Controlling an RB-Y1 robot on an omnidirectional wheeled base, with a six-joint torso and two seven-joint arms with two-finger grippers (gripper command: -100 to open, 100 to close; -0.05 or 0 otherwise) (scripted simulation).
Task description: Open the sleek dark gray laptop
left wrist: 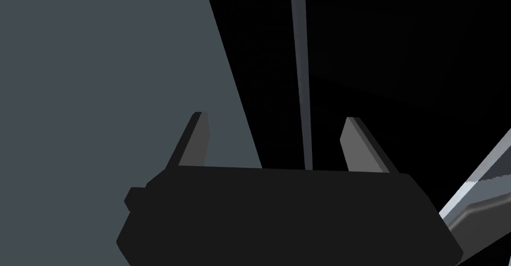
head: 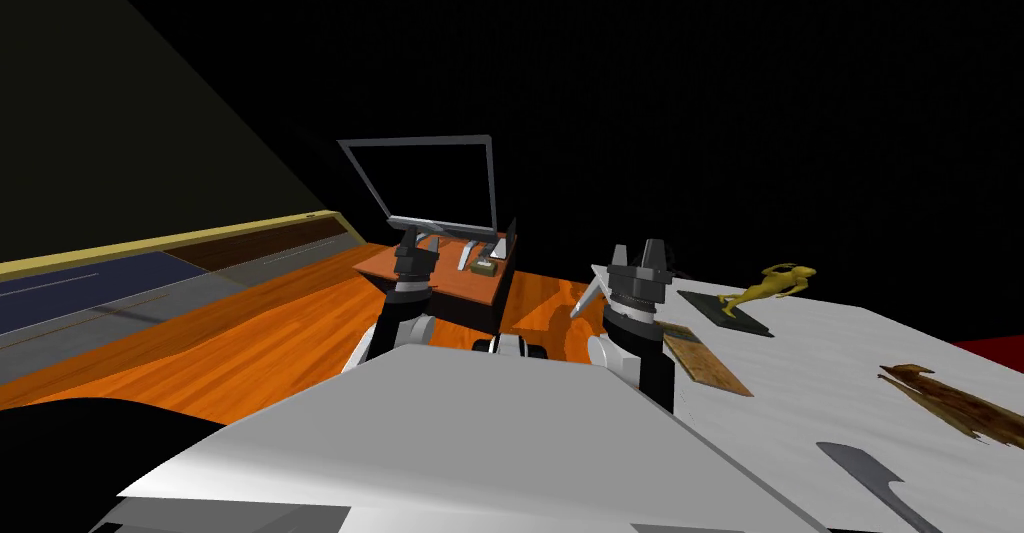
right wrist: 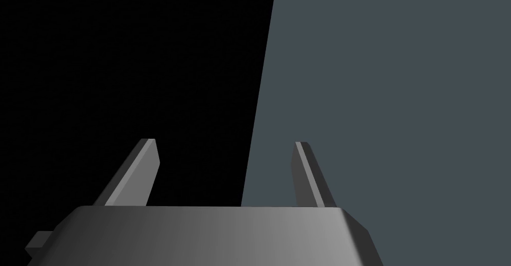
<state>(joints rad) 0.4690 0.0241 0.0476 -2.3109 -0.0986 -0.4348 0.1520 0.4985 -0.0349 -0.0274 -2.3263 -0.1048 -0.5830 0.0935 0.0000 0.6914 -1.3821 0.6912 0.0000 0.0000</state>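
Observation:
A small dark laptop [head: 509, 239] stands at the right edge of a low orange-brown desk [head: 440, 282], its thin dark lid raised steeply over a pale base. Beside it a big grey-framed screen [head: 430, 182] rises on a stand. My left gripper [head: 415, 242] hovers over the desk's near left part, in front of the screen's stand and left of the laptop. Its fingers stand open and empty [left wrist: 274, 117], with the screen's thin grey frame edge [left wrist: 298, 73] beyond them. My right gripper [head: 637, 250] is raised to the right of the desk, open and empty [right wrist: 224, 141].
A small olive box [head: 483, 268] and a pale grey bar [head: 467, 254] lie on the desk. At the right, a white table [head: 850, 357] carries a yellow figure [head: 775, 285], a brown board [head: 705, 357] and a grey blade [head: 880, 482]. Orange wood floor [head: 250, 337] lies to the left.

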